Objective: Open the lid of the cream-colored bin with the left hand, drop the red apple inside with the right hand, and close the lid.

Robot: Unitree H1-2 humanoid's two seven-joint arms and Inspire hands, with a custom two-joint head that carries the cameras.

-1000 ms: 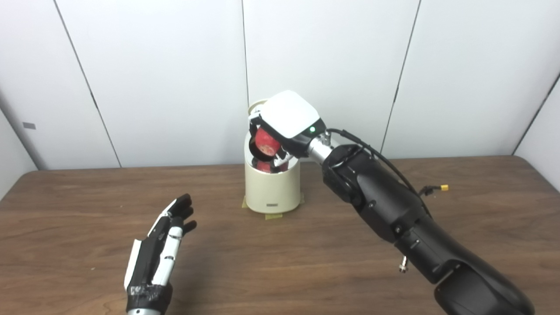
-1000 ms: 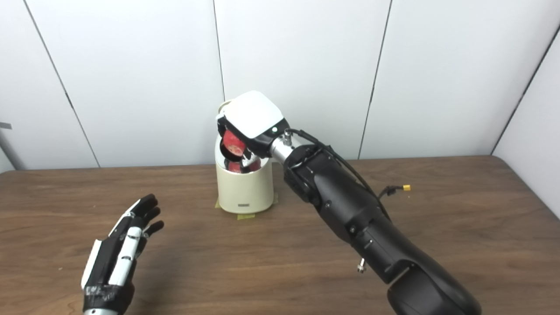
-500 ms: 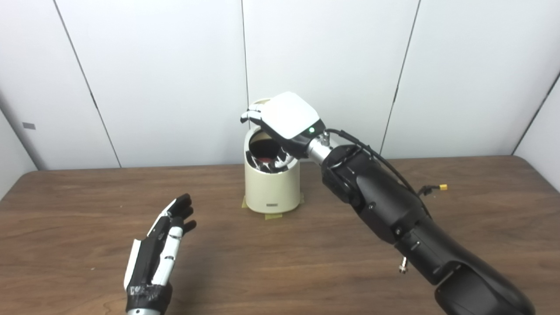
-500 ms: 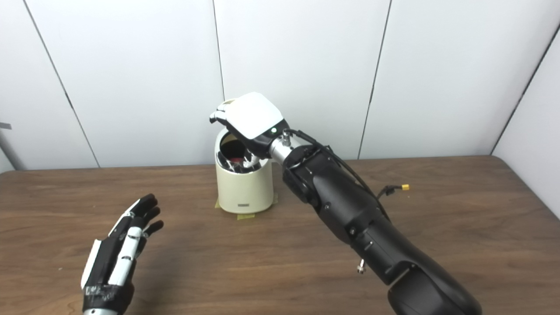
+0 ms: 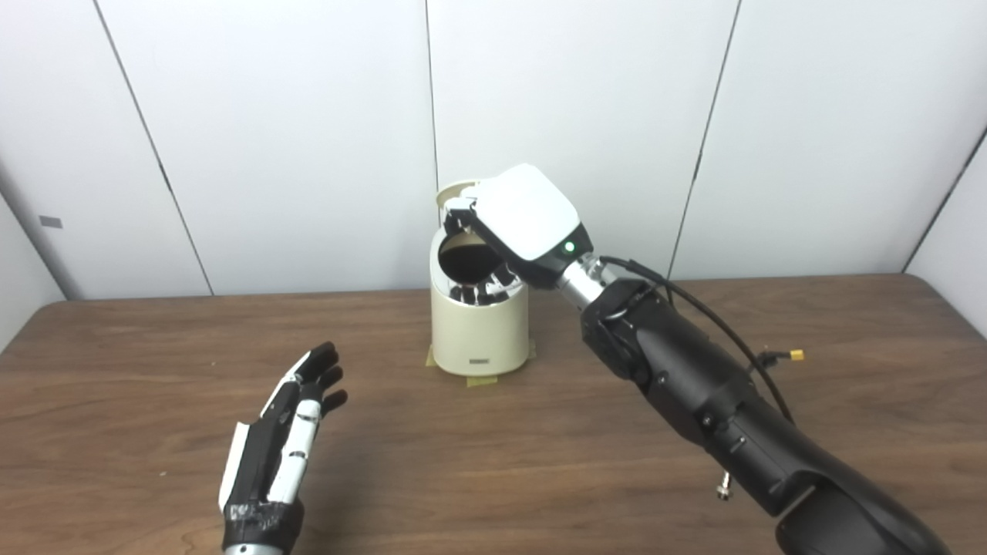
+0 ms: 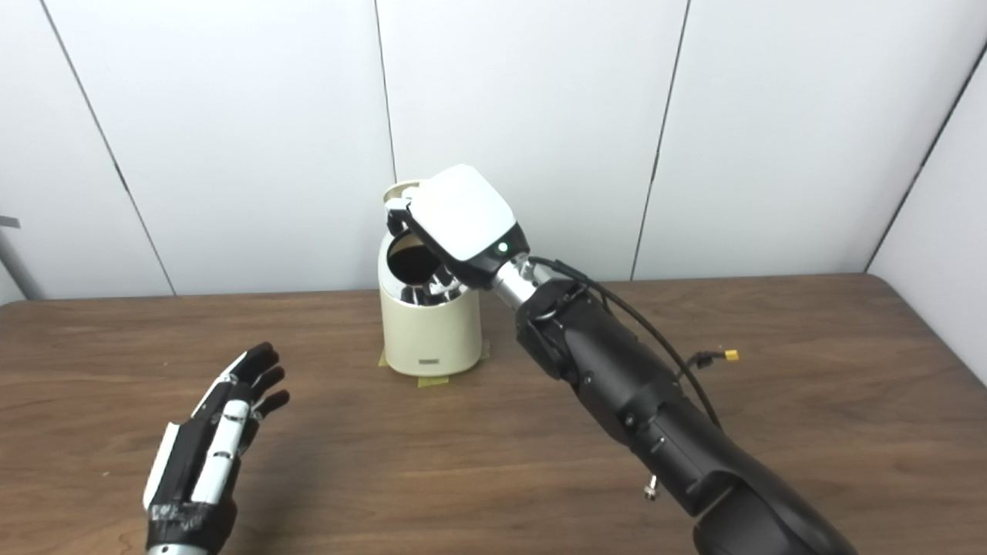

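At frame center, the right hand (image 5: 524, 216) is hovering over the open cream-colored bin (image 5: 480, 327), fingers curled and holding nothing. No apple is showing in the dark opening. The left hand (image 5: 274, 455) is idling open, lower left. Closing calls for clearing the rim, then pressing the raised lid (image 5: 455, 191) down squarely.

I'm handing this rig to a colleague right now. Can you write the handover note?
Right hand: mostly closed, holding nothing, over the mouth of the cream-colored bin.
Left hand: open, near the table, away from the bin.
Lid: standing open behind the right hand.
Red apple: not visible; the bin's inside looks dark, so it is presumably inside.
Left: withdraw the right hand, close the lid.
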